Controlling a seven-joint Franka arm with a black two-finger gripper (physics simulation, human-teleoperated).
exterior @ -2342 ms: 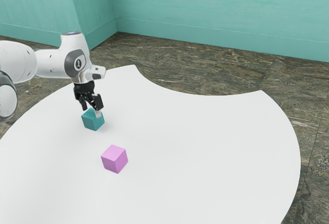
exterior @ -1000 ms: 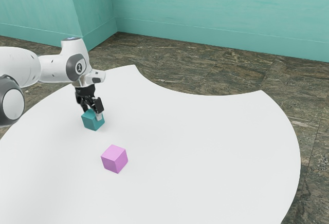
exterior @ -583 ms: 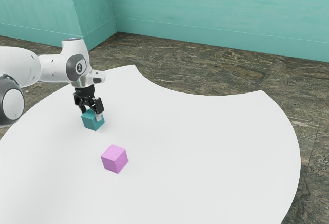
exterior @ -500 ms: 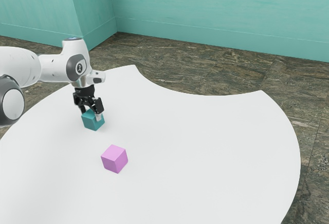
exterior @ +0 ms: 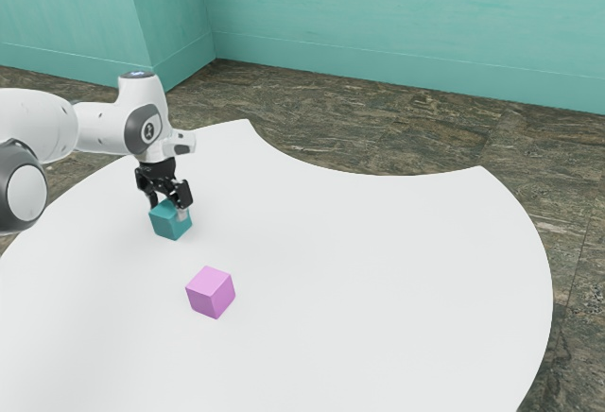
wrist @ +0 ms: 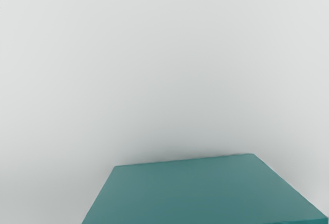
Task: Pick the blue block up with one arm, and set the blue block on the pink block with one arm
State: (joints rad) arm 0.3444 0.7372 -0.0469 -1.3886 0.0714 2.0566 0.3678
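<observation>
Fingers (exterior: 181,198) hang straight over the blue block (exterior: 171,224), one down each side of its top, though I cannot tell whether they pinch it yet. The block sits on the counter (exterior: 378,270), with the pink block (exterior: 210,292) near it, toward the camera. Wrist view: the blue block (wrist: 205,188) lies directly beneath the fingers, on the counter (wrist: 154,70).

The blue block (exterior: 171,224) read as teal, near the shade of the walls (exterior: 397,6). At its 5 o'clock, the pink block (exterior: 210,292) was lilac-pink. The worktop (exterior: 378,270) was plain white; the floor (exterior: 397,119) was mottled brown-grey, seemingly stone-veined. The arm (exterior: 95,130) was white with grey joints, and the end effector (exterior: 167,208) black.
</observation>
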